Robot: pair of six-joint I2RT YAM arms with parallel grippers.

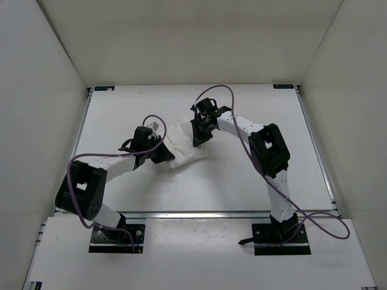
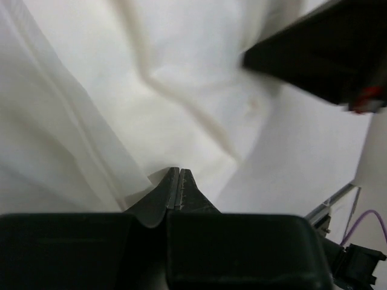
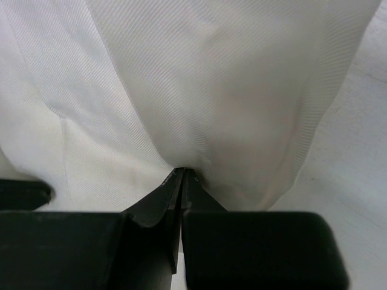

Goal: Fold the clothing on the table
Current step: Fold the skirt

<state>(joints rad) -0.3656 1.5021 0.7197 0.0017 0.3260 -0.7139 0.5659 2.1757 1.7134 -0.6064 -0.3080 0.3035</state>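
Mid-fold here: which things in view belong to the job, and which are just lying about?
Job:
- clothing
- table
- left gripper, jaws shut on the clothing
- right gripper, likewise

Just there:
- purple cables
- white walls
- arm base plates

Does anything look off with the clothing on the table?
The clothing lies bunched and creased near the middle of the table, not spread flat, with the left gripper and right gripper both pinching it. Nothing looks torn.
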